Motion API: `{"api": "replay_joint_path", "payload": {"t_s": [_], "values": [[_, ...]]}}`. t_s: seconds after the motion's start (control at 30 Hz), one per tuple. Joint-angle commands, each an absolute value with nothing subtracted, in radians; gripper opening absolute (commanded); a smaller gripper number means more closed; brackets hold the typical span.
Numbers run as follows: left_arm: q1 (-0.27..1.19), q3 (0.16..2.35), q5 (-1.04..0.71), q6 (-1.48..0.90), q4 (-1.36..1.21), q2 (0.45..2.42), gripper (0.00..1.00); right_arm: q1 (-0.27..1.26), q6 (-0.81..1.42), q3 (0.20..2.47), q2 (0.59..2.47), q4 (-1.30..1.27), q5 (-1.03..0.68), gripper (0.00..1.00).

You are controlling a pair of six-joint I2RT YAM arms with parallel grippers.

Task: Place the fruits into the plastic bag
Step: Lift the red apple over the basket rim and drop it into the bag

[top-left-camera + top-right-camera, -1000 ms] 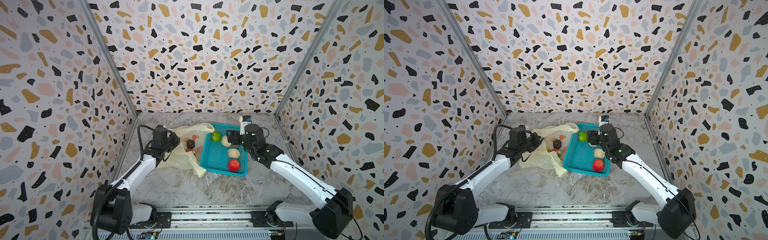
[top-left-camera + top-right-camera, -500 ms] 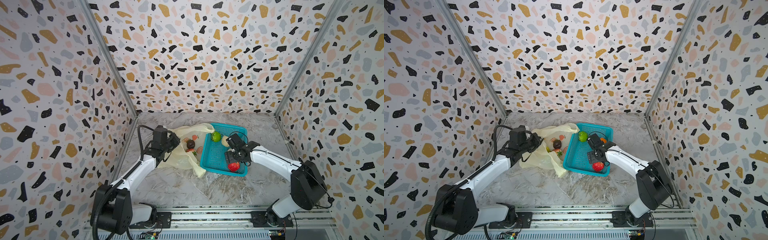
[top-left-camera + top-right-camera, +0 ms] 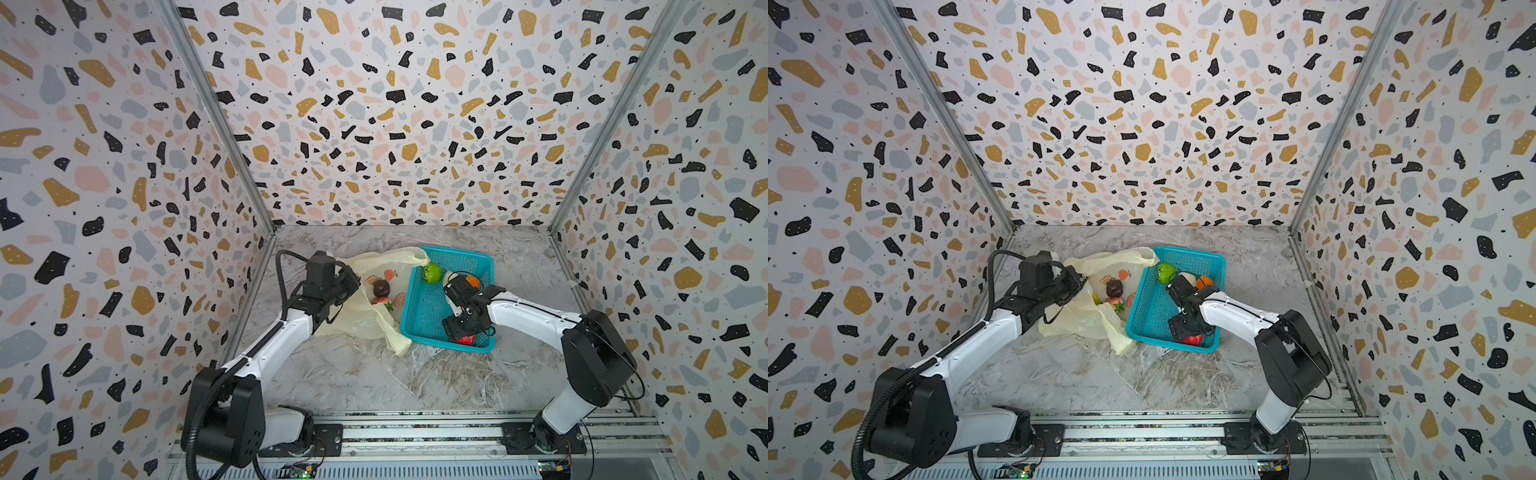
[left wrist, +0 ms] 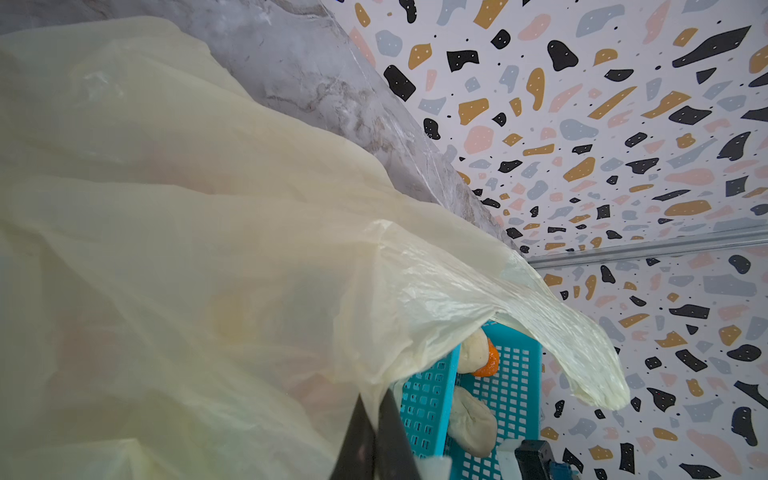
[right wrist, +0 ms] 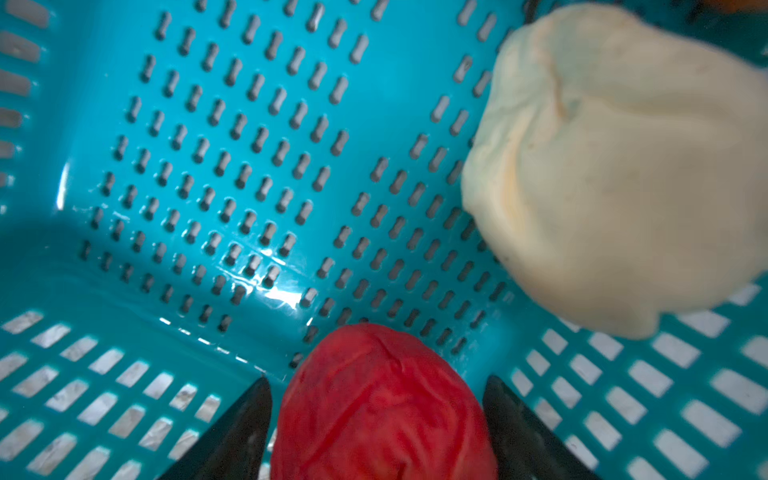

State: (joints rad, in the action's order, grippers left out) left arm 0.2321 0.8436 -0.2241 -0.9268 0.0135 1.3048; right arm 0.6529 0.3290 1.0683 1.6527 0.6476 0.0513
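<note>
Pick step. I have the right gripper [image 5: 377, 380] wide astride the red fruit [image 5: 382, 415] in the basket [image 5: 208, 166], pads [image 5: 245, 432] apparently not touching; left gripper [image 4: 374, 395] pinches the plastic bag [image 4: 187, 249]. Next: close, lift, transfer.

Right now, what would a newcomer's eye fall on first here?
The teal basket at mid-table, where the right end effector stands open astride a red fruit in its near corner. Beside it, the pale-yellow plastic bag, pinched by the shut left end effector, already holds a dark round fruit. Loud terrazzo walls surround everything.
</note>
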Motion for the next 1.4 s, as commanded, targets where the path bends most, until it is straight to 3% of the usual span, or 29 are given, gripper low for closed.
{"api": "replay_joint_path", "payload": {"t_s": [0.0, 0.23, 0.53, 0.77, 0.83, 0.93, 1.07, 1.2, 1.37], "values": [[0.238, 0.836, -0.22, -0.908, -0.015, 1.307, 0.0, 0.655, 0.338, 1.056, 1.649, 0.645, -0.004, 0.74], [0.238, 0.834, -0.218, -0.905, -0.014, 1.303, 0.0, 0.655, 0.358, 1.054, 1.577, 0.581, -0.037, 0.51], [0.237, 0.835, -0.236, -0.895, -0.029, 1.308, 0.0, 0.754, 0.362, 1.215, 1.505, 0.49, -0.073, 0.5], [0.238, 0.841, -0.255, -0.893, -0.031, 1.301, 0.0, 0.802, 0.421, 1.446, 1.686, 0.374, -0.147, 0.5], [0.238, 0.842, -0.256, -0.894, -0.032, 1.299, 0.0, 0.802, 0.426, 1.569, 1.793, 0.358, -0.152, 0.52], [0.237, 0.851, -0.247, -0.891, -0.022, 1.298, 0.0, 0.801, 0.413, 1.787, 1.953, 0.403, -0.18, 0.7], [0.238, 0.863, -0.236, -0.891, -0.011, 1.293, 0.0, 0.802, 0.392, 2.009, 2.055, 0.506, -0.155, 0.84], [0.237, 0.864, -0.219, -0.859, -0.001, 1.292, 0.0, 0.801, 0.362, 1.954, 1.972, 0.462, -0.132, 0.87], [0.237, 0.859, -0.221, -0.864, -0.007, 1.295, 0.0, 0.776, 0.34, 1.692, 1.752, 0.346, -0.083, 0.86]]}}
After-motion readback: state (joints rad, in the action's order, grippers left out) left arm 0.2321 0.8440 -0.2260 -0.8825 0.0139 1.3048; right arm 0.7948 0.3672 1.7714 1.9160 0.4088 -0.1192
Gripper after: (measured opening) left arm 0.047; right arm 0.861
